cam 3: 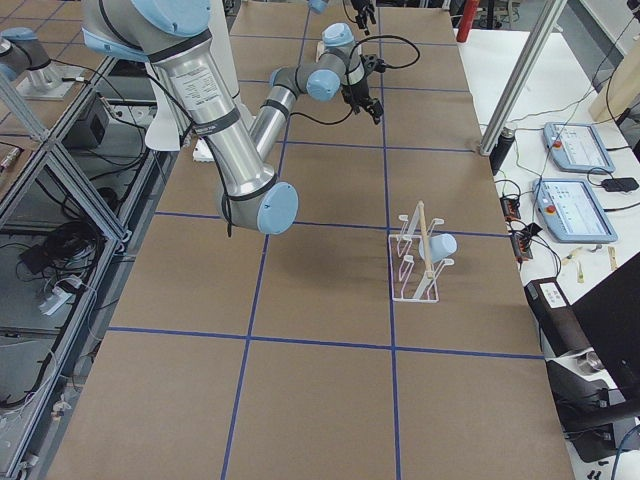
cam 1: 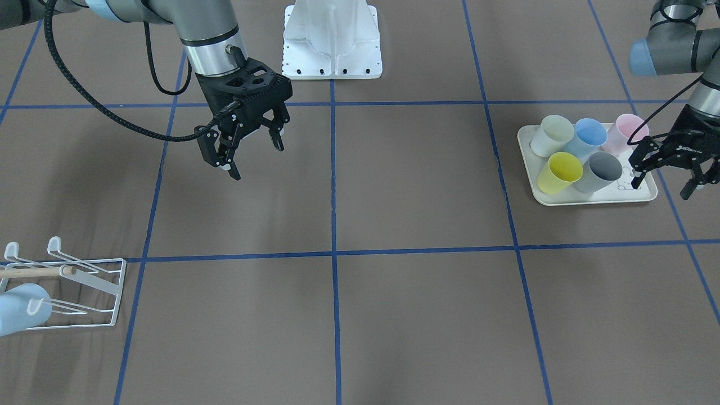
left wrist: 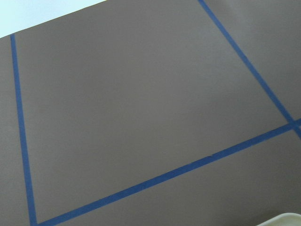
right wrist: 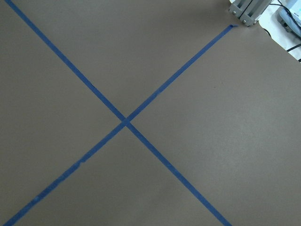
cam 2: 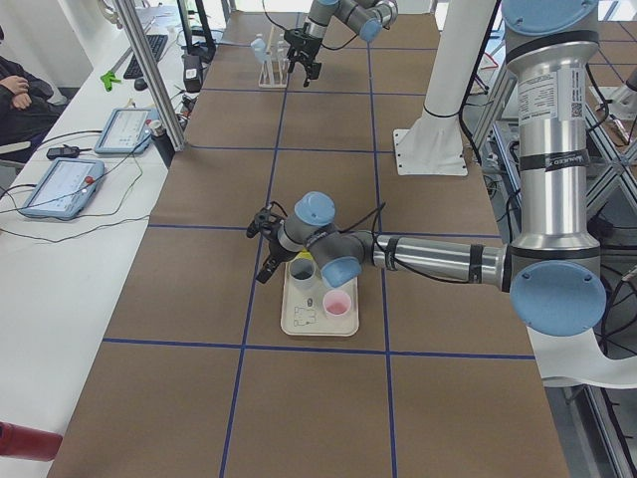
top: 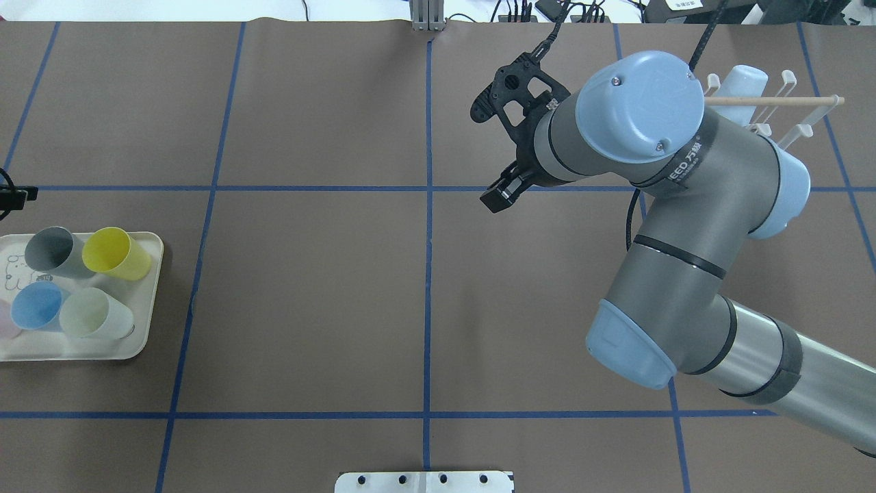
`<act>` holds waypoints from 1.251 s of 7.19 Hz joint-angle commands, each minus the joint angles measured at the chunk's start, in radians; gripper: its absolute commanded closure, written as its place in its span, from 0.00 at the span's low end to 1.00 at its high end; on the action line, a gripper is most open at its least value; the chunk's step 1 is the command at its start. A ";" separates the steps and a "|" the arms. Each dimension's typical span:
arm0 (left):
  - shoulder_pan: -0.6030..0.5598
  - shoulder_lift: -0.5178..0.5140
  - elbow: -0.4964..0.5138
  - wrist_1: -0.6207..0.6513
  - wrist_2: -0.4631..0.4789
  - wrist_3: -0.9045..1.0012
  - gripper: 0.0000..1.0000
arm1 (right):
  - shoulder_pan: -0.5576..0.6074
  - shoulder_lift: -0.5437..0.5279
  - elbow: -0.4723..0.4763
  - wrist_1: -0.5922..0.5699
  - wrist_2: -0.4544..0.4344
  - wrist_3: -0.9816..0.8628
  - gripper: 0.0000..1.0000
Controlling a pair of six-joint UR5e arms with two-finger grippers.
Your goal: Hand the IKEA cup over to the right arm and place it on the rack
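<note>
Several IKEA cups stand upright on a cream tray [cam 1: 540,197]: cream [cam 1: 551,135], blue [cam 1: 588,134], pink [cam 1: 625,130], yellow [cam 1: 559,171] and grey [cam 1: 602,170]. My left gripper [cam 1: 661,188] hangs open and empty just off the tray's outer edge, by the grey and pink cups. The right arm [top: 684,226] reaches over the table's middle, and its gripper [cam 1: 256,157] is open and holds nothing. The white wire rack [cam 1: 107,281] stands far on my right side, with a pale blue cup [cam 1: 22,306] hung on one prong.
The white robot base plate [cam 1: 332,50] sits at the table's robot side. A thick black cable [cam 1: 101,107] loops down beside the right gripper. Blue tape lines [cam 1: 333,253] grid the brown mat. The left wrist view catches only the tray's corner [left wrist: 287,219].
</note>
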 commanded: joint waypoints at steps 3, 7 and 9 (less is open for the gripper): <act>0.154 0.023 0.005 -0.112 0.001 -0.161 0.00 | -0.007 0.000 -0.001 -0.001 -0.004 0.000 0.00; 0.151 0.083 0.002 -0.169 -0.007 -0.160 0.00 | -0.018 0.000 -0.003 -0.001 -0.018 0.000 0.00; 0.145 0.084 0.002 -0.169 -0.016 -0.158 0.00 | -0.030 0.000 -0.005 -0.001 -0.038 0.002 0.00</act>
